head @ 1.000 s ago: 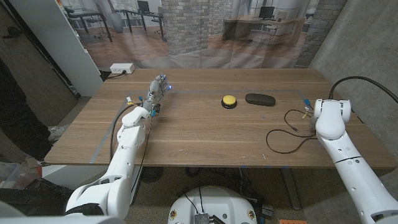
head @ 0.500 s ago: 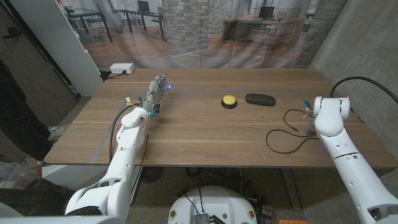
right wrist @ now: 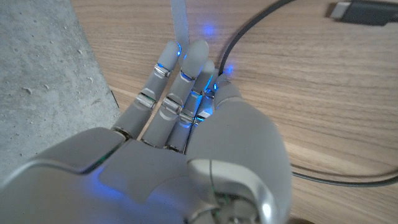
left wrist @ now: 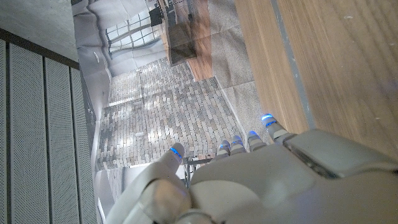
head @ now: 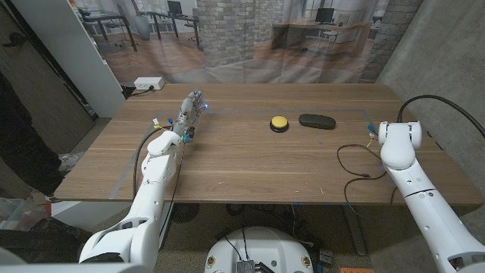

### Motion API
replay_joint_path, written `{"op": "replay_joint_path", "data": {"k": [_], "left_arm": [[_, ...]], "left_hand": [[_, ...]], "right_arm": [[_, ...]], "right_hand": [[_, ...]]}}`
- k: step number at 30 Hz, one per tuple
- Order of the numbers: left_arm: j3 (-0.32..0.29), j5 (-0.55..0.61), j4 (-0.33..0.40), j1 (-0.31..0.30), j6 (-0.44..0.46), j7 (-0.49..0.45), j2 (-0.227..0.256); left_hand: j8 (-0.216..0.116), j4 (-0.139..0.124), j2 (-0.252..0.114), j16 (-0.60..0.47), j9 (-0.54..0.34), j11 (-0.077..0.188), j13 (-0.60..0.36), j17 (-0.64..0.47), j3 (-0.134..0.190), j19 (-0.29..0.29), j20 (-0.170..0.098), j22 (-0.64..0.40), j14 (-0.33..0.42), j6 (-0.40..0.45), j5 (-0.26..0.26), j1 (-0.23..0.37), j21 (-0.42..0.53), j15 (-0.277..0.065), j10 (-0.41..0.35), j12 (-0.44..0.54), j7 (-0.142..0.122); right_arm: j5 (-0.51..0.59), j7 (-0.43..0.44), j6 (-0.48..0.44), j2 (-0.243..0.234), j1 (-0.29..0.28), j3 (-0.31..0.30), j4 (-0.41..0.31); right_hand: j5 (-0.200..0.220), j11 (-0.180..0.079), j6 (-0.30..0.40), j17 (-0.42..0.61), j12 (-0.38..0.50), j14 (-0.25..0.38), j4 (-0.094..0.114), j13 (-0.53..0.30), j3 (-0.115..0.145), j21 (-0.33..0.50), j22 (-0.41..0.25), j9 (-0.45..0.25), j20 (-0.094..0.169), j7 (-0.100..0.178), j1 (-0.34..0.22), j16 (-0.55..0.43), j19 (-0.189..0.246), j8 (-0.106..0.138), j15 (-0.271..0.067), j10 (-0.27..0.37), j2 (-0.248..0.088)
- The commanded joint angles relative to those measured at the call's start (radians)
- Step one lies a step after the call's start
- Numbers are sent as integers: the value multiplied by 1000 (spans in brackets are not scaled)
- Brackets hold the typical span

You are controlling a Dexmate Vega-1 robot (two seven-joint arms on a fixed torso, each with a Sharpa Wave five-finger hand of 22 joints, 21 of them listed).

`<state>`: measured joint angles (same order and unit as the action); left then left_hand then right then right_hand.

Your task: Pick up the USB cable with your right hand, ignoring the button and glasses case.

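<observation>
The thin black USB cable [head: 352, 146] lies near the table's right edge, and one strand trails over the front edge. In the right wrist view my right hand [right wrist: 186, 93] has its fingers closed together with the thumb, and the cable [right wrist: 249, 31] runs out from between them. The cable's plug [right wrist: 364, 11] lies on the wood beyond the fingertips. In the head view that hand is mostly hidden behind its own arm. The yellow button [head: 280, 122] and black glasses case [head: 317, 120] sit side by side at the middle back. My left hand [head: 191, 106] holds nothing at the far left, fingers extended.
The wooden table [head: 250, 163] shows bare wood between the two arms. A white power strip [head: 148, 83] lies on the table's back left corner. A grey wall stands close to the right edge.
The cable's loop has been dragged right and toward the front; part of it now hangs off the table's front edge. The right arm shifted slightly. The left arm has not moved.
</observation>
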<state>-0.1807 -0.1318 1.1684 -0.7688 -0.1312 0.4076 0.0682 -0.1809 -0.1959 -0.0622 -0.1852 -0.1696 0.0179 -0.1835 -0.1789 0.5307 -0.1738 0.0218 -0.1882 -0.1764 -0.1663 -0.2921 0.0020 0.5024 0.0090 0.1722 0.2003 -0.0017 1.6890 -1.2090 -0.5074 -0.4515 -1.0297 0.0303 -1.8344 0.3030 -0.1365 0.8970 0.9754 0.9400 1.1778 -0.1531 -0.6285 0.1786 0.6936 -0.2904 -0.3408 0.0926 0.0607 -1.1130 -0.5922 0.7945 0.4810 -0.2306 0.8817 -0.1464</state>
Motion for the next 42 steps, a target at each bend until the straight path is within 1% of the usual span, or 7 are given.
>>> {"op": "replay_joint_path", "data": {"k": [1,12,17,24,30,42], "left_arm": [[4,3,-3,4,3,0,0],[4,2,-1,4,1,2,0],[2,1,10,-3,5,2,0],[0,-3,24,-14,7,2,-1],[-2,-7,38,-24,7,4,-3],[-8,-12,70,-45,13,2,-4]], "left_hand": [[-1,2,-120,-4,-5,-3,-2,-4,-3,-45,-1,-6,-120,-91,-5,2,-5,3,76,1,3],[-1,2,-120,-4,-5,-3,-2,-4,-4,-44,-1,-6,-120,-91,-6,2,-6,3,76,2,4],[-1,2,-120,-4,-5,-3,-2,-4,-4,-44,-1,-6,-120,-90,-6,2,-6,3,76,2,4],[-1,3,-120,-4,-5,-4,-2,-4,-4,-44,-1,-6,-120,-91,-6,3,-6,3,76,2,4],[-1,3,-121,-4,-5,-4,-2,-3,-4,-44,-1,-6,-119,-90,-6,3,-6,3,76,2,4],[-1,2,-121,-4,-5,-4,-2,-3,-5,-44,-1,-6,-119,-90,-6,3,-7,3,76,2,4]], "right_arm": [[-3,126,-22,12,-41,-12,-42],[-24,201,-21,21,-67,-28,-83],[-30,257,-25,28,-85,-34,-105],[-37,306,-24,32,-104,-41,-132],[-38,327,-23,34,-119,-50,-156],[-54,377,-11,40,-142,-65,-192]], "right_hand": [[-4,-7,-1,14,9,-7,11,-19,2,14,-6,-12,23,1,-34,-1,-12,11,4,-11,-19],[-13,-9,-9,39,10,-21,23,-37,0,33,-16,-27,34,5,-33,6,-36,23,4,-21,-20],[-16,-9,-12,51,10,-27,28,-45,-1,44,-20,-34,38,6,-33,9,-45,29,4,-24,-21],[-18,-8,-15,68,12,-37,34,-56,-3,57,-25,-44,42,10,-32,13,-59,37,5,-28,-19],[-19,-12,-13,84,13,-42,39,-65,-5,71,-29,-49,46,9,-32,15,-67,43,4,-30,-19],[-18,-8,-17,111,14,-48,45,-78,-8,92,-35,-55,51,10,-34,18,-86,50,5,-34,-18]]}}
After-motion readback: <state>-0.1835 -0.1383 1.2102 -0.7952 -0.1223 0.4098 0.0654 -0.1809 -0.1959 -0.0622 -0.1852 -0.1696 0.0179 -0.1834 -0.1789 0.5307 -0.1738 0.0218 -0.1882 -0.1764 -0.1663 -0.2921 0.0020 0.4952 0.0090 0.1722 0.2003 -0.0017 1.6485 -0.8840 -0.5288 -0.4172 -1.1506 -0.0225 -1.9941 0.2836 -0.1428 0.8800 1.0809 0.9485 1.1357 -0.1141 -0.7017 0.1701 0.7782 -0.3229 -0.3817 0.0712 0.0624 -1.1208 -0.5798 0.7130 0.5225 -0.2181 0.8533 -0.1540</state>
